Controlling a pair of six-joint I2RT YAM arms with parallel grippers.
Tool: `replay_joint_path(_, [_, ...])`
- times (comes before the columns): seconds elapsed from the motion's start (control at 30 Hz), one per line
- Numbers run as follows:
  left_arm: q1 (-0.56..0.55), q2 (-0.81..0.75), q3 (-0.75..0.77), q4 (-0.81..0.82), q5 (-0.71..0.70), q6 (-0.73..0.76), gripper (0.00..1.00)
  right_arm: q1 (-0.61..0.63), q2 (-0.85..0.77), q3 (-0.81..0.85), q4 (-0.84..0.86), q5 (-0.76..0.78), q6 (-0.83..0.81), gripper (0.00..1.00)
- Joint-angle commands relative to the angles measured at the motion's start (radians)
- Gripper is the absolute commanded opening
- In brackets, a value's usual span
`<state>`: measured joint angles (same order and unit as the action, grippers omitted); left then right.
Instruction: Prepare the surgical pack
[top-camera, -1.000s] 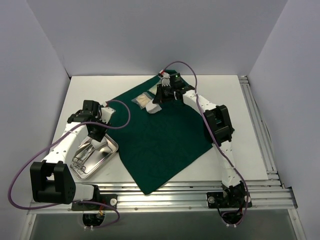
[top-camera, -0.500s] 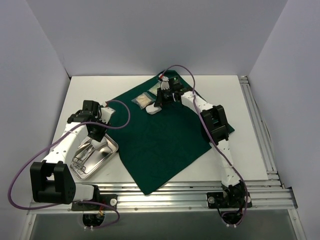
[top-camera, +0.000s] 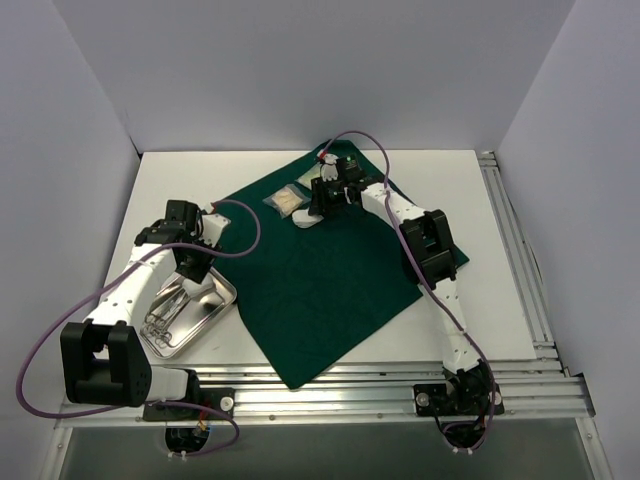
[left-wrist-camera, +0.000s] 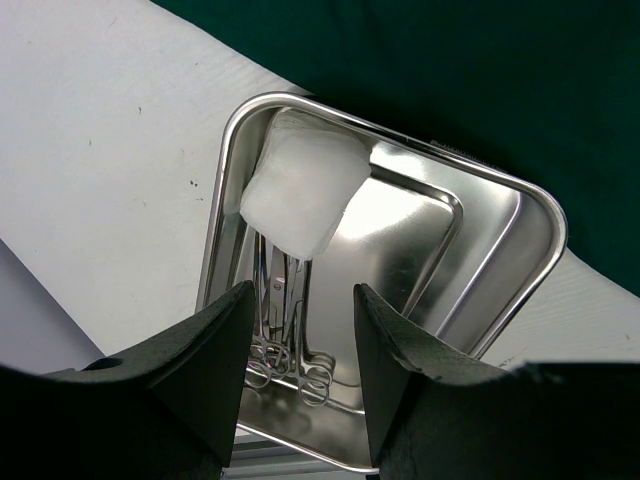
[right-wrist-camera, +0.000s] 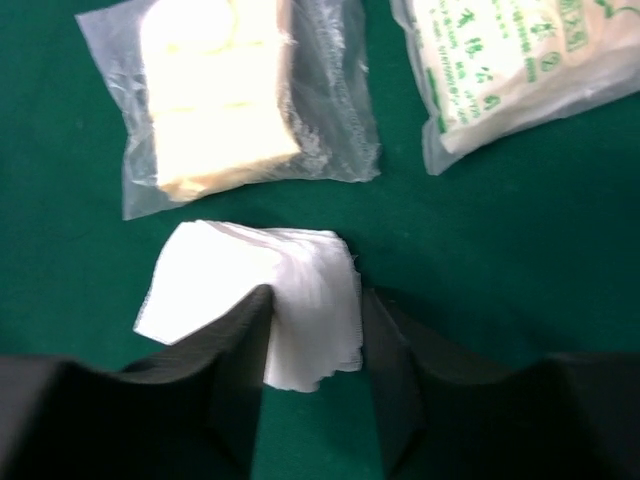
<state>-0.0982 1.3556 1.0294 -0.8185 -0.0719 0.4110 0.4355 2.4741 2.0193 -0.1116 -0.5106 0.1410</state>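
Observation:
The dark green drape (top-camera: 320, 280) lies spread on the table. The steel tray (top-camera: 222, 300) stands left of it and holds steel instruments (left-wrist-camera: 285, 330) and a white gauze pad (left-wrist-camera: 300, 195). My left gripper (left-wrist-camera: 302, 300) is open and empty above the tray; it also shows in the top view (top-camera: 192, 262). My right gripper (right-wrist-camera: 315, 300) is open at the drape's far end, its jaws on either side of a second gauze pad (right-wrist-camera: 230, 280). The left jaw touches the pad and the right jaw is close against its edge. Two clear packets (right-wrist-camera: 220, 90) (right-wrist-camera: 500, 70) lie just beyond.
The tray's rim (left-wrist-camera: 545, 215) sits close to the drape's edge (left-wrist-camera: 450, 60). White walls close in the table on three sides. A metal rail (top-camera: 510, 250) runs along the right side and the near edge.
My right arm has reached a little farther, and its gripper has come down around the gauze pad on the drape. The left arm has not moved.

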Motion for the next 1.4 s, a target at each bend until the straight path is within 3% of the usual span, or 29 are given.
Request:
replay_joint_path(0.0, [0.003,0.002,0.021,0.018,0.007,0.005,0.53,0.009,-0.093,0.024,-0.031,0.075,-0.032,0.39])
replay_joint_path(0.47, [0.003,-0.004,0.018,0.018,0.007,0.003,0.53,0.006,0.002,0.041,-0.033,0.075,-0.006,0.44])
replay_joint_path(1.07, [0.005,0.004,0.029,0.022,-0.005,0.012,0.53,0.017,0.028,-0.027,0.007,-0.043,0.025,0.38])
replay_joint_path(1.23, [0.003,0.008,0.031,0.024,-0.005,0.012,0.53,0.017,0.032,-0.025,0.023,-0.083,0.034,0.29])
replay_joint_path(1.37, [0.003,0.007,0.029,0.024,-0.009,0.012,0.53,0.009,0.020,-0.039,0.030,-0.080,0.035,0.04])
